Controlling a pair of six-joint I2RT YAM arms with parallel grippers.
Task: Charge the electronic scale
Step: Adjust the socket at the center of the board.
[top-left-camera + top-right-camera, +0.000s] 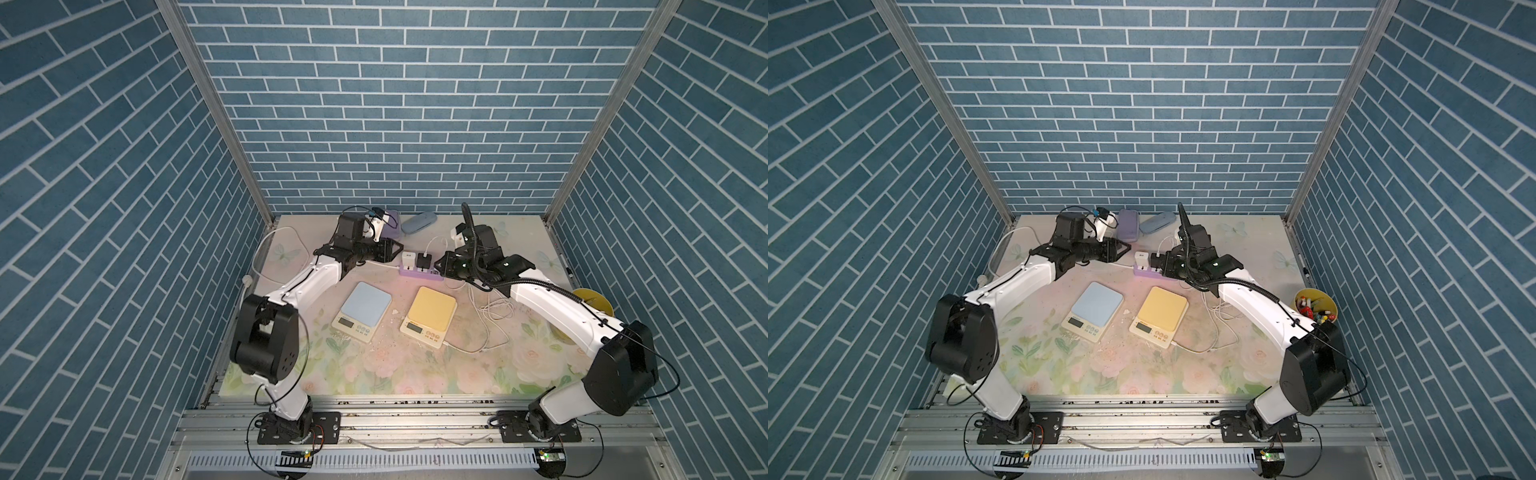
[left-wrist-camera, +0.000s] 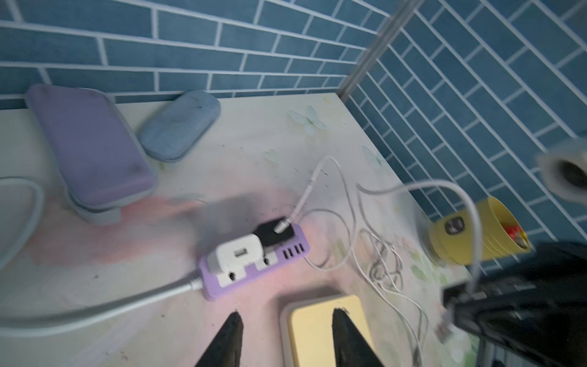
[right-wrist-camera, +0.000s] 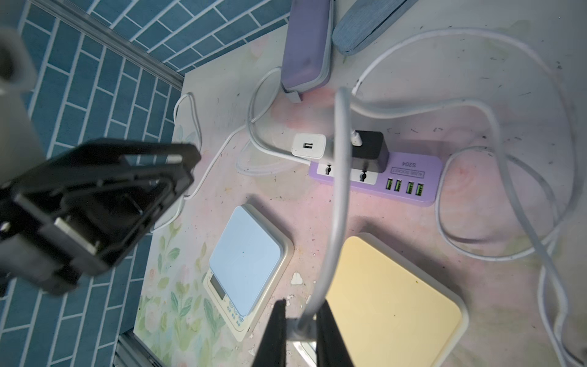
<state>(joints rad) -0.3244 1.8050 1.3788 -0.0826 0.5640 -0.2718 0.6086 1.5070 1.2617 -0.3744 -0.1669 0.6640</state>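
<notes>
Two electronic scales lie mid-table, a blue-topped one (image 1: 365,307) and a yellow-topped one (image 1: 432,311). Behind them a purple power strip (image 1: 415,272) carries a white charger (image 3: 308,145) and a black charger (image 3: 370,149), which has a white cable plugged in. My right gripper (image 3: 301,305) hovers by the strip's right end (image 1: 436,264), shut on the plug end of a white cable (image 3: 336,190) that arcs up from its fingers. My left gripper (image 2: 286,314) is open and empty, just left of the strip (image 1: 395,251). A white cable (image 1: 478,349) runs from the yellow scale's right side.
A purple case (image 1: 392,220) and a grey-blue case (image 1: 417,222) lie against the back wall. A yellow cup (image 1: 1316,309) of small items stands at the right edge. Loose white cable loops (image 1: 494,309) lie right of the yellow scale. The strip's grey cord (image 2: 95,305) trails left.
</notes>
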